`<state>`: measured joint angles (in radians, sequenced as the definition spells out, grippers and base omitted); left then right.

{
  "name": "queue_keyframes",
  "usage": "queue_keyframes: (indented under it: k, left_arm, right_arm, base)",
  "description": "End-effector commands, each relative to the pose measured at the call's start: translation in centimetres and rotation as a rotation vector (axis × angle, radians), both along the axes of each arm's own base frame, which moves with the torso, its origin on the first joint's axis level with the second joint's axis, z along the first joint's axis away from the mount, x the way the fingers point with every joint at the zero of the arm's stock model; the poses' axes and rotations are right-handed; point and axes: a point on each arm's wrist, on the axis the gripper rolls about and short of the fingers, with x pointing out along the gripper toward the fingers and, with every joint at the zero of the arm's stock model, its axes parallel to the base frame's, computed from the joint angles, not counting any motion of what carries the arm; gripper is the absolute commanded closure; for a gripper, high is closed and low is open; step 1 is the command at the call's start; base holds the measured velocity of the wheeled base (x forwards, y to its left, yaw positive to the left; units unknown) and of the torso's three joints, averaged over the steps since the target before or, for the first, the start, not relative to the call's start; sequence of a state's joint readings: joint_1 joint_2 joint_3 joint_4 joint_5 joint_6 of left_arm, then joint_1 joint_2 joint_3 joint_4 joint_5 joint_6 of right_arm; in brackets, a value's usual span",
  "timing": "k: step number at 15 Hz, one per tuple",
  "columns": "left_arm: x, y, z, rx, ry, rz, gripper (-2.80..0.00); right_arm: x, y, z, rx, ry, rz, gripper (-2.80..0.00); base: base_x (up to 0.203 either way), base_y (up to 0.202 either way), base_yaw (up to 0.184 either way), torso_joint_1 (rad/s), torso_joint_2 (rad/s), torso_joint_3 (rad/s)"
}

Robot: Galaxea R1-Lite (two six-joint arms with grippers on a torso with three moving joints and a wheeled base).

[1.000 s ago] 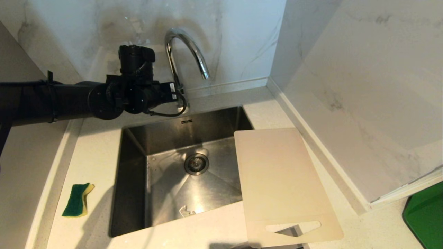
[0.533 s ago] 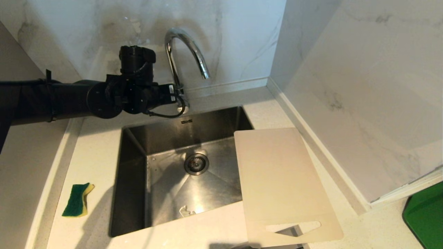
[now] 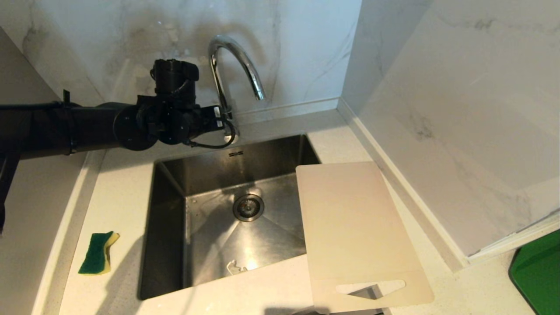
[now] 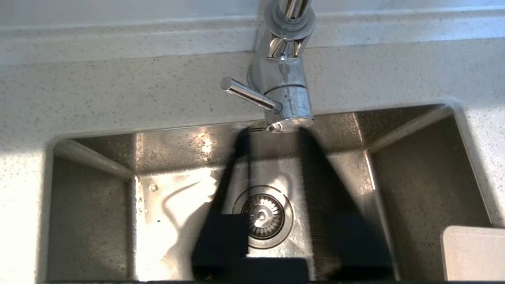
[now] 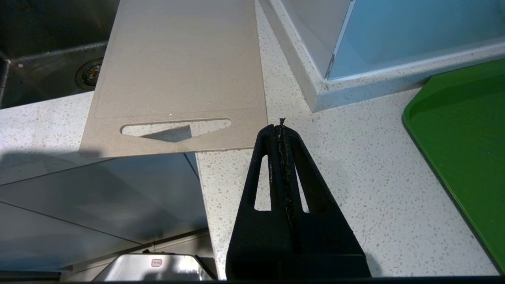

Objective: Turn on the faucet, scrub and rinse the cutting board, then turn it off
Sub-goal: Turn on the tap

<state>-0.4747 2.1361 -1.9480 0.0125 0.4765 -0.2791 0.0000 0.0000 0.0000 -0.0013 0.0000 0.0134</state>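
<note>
Bright glare on sink (image 4: 169,205) floor; left pincer (image 4: 272,134) blurred.

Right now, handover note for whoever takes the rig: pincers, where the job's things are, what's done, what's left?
Left pincer: open, empty, fingers apart just short of the faucet base and its side lever.
Right pincer: shut, empty, parked over the counter near the cutting board handle end.
Board: lying across the sink right edge, partly over the basin. Sponge: on the counter left of the sink.
Done: nothing visible; no water at the spout.
Left: turn on, scrub, rinse, turn off.
</note>
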Motion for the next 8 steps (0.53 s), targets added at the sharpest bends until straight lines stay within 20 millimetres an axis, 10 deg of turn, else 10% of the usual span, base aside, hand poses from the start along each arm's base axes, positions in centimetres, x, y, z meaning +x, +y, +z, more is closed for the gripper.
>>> queue_keyframes:
  k: [1,8]
  left_arm:
    - [0.3,0.0,0.0,-0.022,-0.012,0.006,-2.80]
    - [1.2,-0.3,-1.1,-0.118,-0.065,0.213,-2.80]
  right_arm:
    - [0.0,0.0,0.0,0.000,0.000,0.000,0.00]
    - [0.0,0.0,0.0,0.000,0.000,0.000,0.00]
  base:
    - [0.000,0.000,0.000,0.000,0.00,0.000]
    - [0.000,0.000,0.000,0.000,0.00,0.000]
